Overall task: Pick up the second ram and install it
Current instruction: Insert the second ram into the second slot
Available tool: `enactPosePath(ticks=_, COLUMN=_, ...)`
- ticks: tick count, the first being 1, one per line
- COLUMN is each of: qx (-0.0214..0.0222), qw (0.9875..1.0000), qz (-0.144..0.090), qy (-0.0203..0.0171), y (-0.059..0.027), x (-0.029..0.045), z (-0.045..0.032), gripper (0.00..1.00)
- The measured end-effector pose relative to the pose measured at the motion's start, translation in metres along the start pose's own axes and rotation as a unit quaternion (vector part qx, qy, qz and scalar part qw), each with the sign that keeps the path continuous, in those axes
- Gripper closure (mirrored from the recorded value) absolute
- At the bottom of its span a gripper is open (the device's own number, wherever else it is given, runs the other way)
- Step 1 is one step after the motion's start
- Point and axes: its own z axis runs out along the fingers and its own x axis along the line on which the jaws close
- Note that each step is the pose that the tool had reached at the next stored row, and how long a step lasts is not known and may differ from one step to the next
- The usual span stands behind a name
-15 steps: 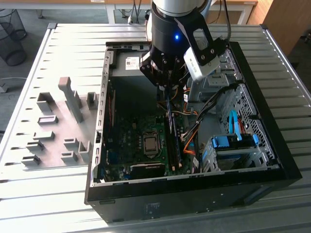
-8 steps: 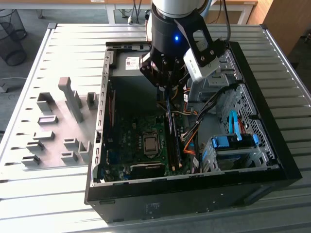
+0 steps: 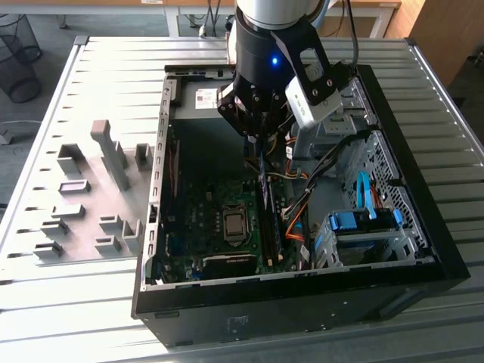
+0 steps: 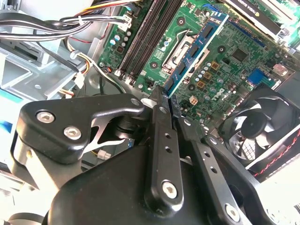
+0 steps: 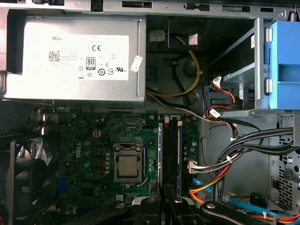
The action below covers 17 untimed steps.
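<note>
Gripper pinching thin flat blue-green ram w/ black chips

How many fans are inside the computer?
1: a black fan beside the green board. The claw holds the ram over that board. Other fans may be hidden.

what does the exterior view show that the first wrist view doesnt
Exterior view: the arm above the open computer case, which lies on a slatted table beside grey holder blocks.

First wrist view: the labelled power supply and a black fan.

Both: the motherboard with its processor socket, the memory slots, the gripper holding the second ram over them, and blue drive-bay latches.
</note>
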Motion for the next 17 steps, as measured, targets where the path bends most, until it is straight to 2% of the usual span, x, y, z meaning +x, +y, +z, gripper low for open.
enactPosePath(ticks=4, qx=-0.0002, qw=1.0, qz=0.0, qy=0.0003, y=0.0, x=-0.0001, z=0.0007, gripper=0.86)
enactPosePath(ticks=8, qx=0.0, qw=1.0, qz=0.0, qy=0.0022, y=-0.0001, x=-0.0016, z=0.0028, gripper=0.86)
enactPosePath(ticks=13, qx=0.0, qw=1.0, qz=0.0, qy=0.007, y=-0.0002, x=-0.0043, z=0.0065, gripper=0.86)
enactPosePath(ticks=17, qx=0.0, qw=0.9999, qz=0.0, qy=0.0138, y=-0.0003, x=-0.0052, z=0.0104, gripper=0.86)
